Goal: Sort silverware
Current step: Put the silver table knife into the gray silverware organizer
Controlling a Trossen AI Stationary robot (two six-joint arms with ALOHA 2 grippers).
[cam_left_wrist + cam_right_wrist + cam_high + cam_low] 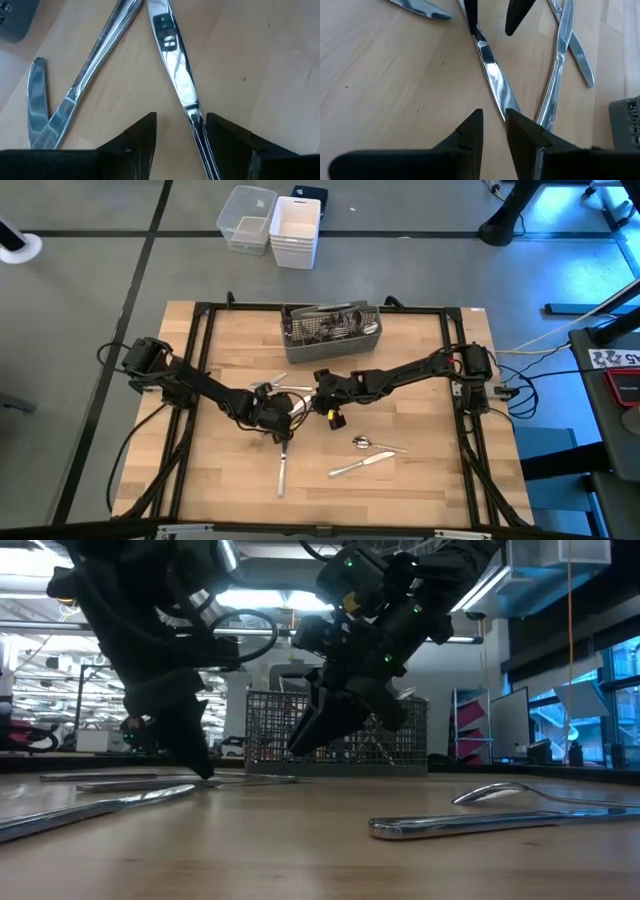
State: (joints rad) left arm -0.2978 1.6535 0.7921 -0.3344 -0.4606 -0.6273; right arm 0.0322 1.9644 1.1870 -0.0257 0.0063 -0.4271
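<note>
Silverware lies loose mid-table, more in the caddy. Our left gripper stands released astride one knife; right gripper half-closed, empty, over its other end. We'd centre first, then clench.

Two grippers work over the table. One mesh caddy stands far. Near right lie one spoon and one knife; another knife lies near centre.
</note>
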